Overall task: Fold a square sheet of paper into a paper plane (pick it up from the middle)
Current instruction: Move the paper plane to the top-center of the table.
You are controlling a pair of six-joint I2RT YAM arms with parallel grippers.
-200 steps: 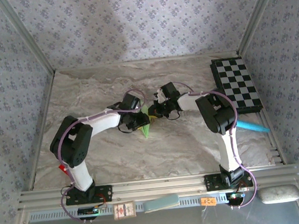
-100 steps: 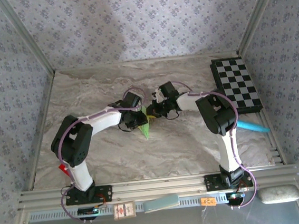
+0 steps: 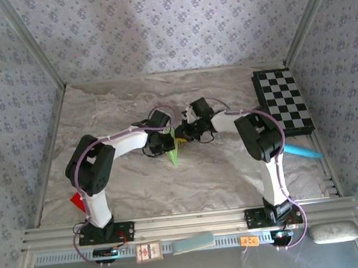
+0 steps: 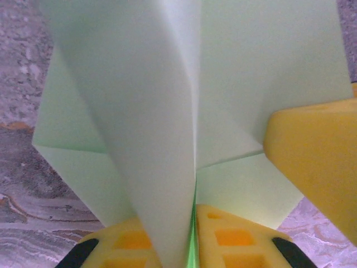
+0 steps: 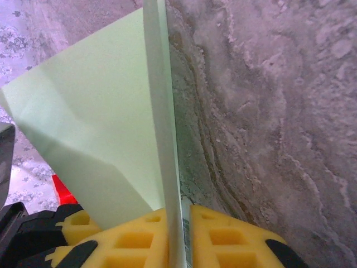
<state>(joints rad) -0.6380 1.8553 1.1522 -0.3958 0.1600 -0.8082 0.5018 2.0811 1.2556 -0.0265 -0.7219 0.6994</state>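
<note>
Both arms are reaching toward the middle of the marbled tabletop (image 3: 127,183), and their tips are meeting over the paper plane (image 3: 176,149). The pale green plane is lying there with its narrow point aimed toward the near edge and its wider end tucked up between the two arms.

The left end effector (image 3: 165,143) is coming in from the left. In the left wrist view its yellow pads (image 4: 134,245) are sitting very narrow, and the centre fold of the paper plane (image 4: 167,111) is running straight down into the slit between them. The left end effector (image 4: 192,223) is pinching that fold, and the wings are spreading out to both sides above the stone surface. A second yellow block (image 4: 318,162) is pressing against the paper at the right edge of this view.

The right end effector (image 3: 188,133) is coming in from the right, just beside the left one. In the right wrist view a thin upright layer of the paper plane (image 5: 100,128) is standing between its yellow pads (image 5: 134,240). The right end effector (image 5: 178,223) is also narrow, but I cannot tell whether it is gripping the paper or only sitting around it.

A black-and-white checkerboard (image 3: 284,102) is lying at the far right of the tabletop, well apart from the plane, and a light-blue strip (image 3: 303,152) is lying just nearer than it.
</note>
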